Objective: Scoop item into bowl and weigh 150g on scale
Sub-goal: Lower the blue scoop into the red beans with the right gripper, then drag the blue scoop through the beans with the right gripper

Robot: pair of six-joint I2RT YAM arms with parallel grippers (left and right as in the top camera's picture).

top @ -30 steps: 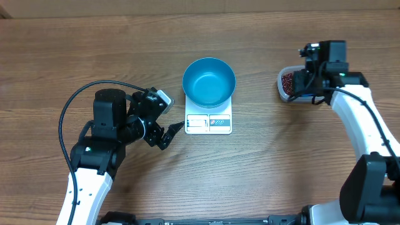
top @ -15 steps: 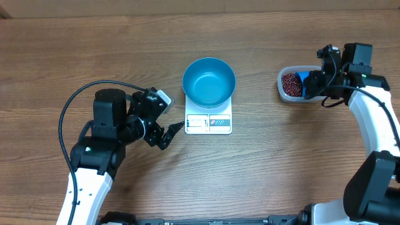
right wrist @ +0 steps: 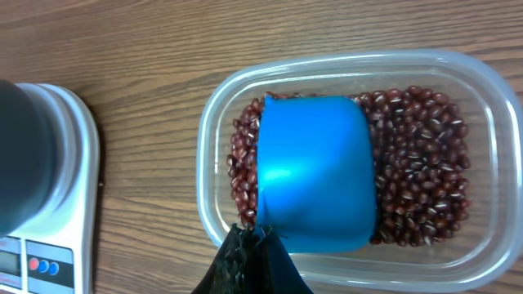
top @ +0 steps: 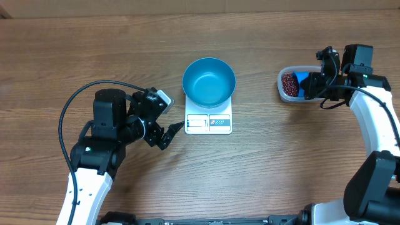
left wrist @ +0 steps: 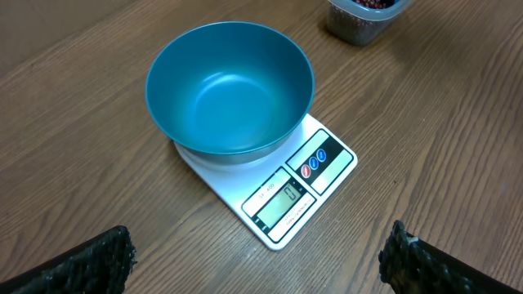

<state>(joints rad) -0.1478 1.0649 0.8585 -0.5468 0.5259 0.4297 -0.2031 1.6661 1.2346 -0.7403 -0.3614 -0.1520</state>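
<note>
The teal bowl (top: 209,82) stands empty on the white scale (top: 209,123) at the table's middle. My left gripper (top: 172,115) hovers open just left of the scale with nothing between its fingers; in the left wrist view the bowl (left wrist: 229,86) and the scale (left wrist: 302,192) lie ahead of it. The red-brown beans (right wrist: 417,163) fill a clear tub (right wrist: 212,122) at the right. My right gripper (right wrist: 257,245) is shut on the near end of a blue scoop (right wrist: 315,171) lying over the beans inside the tub. From overhead the scoop (top: 302,83) shows beside the beans (top: 288,82).
A black cable (top: 81,100) loops from the left arm over the table's left side. The scale's edge (right wrist: 69,188) lies left of the tub in the right wrist view. Bare wood surrounds the scale and tub.
The right gripper has turned, so more of the beans and scoop now shows from overhead. The left arm has not moved.
</note>
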